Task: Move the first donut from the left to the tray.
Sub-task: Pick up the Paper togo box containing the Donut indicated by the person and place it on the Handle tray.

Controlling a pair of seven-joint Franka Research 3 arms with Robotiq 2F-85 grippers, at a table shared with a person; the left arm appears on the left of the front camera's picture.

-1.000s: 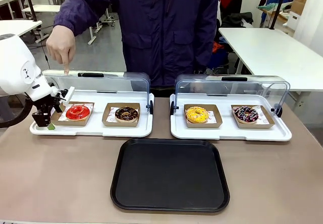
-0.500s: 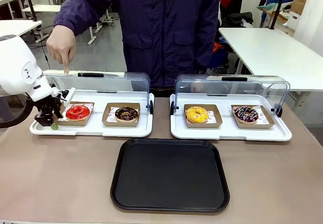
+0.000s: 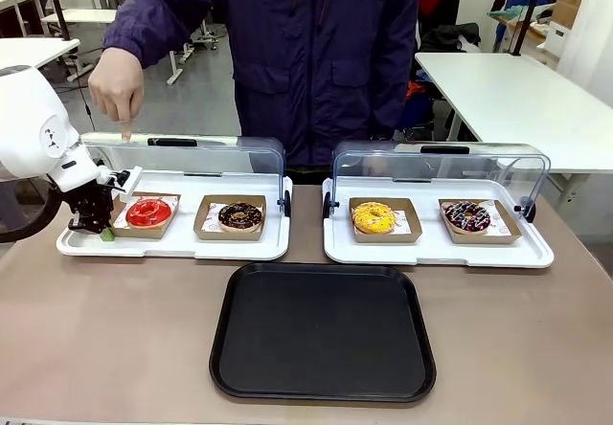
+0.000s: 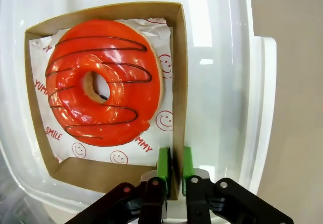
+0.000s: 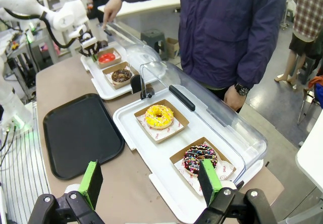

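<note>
Sparing the glaze, the left end effector [image 4: 175, 166] is clamped on the wall of the brown cardboard holder [image 4: 178, 82], glossy red ring donut [image 4: 118, 57] seated inside, not yet on the flat black plastic tray [image 3: 323, 334].

Two white plastic trays with raised clear lids sit on the brown bench [image 3: 124, 339]: the left tray [image 3: 182, 243] holds a chocolate-glazed ring donut [image 3: 239, 216], the right tray [image 3: 431, 248] a yellow ring donut [image 3: 374, 217] and a sprinkled chocolate donut [image 3: 467, 216].
</note>
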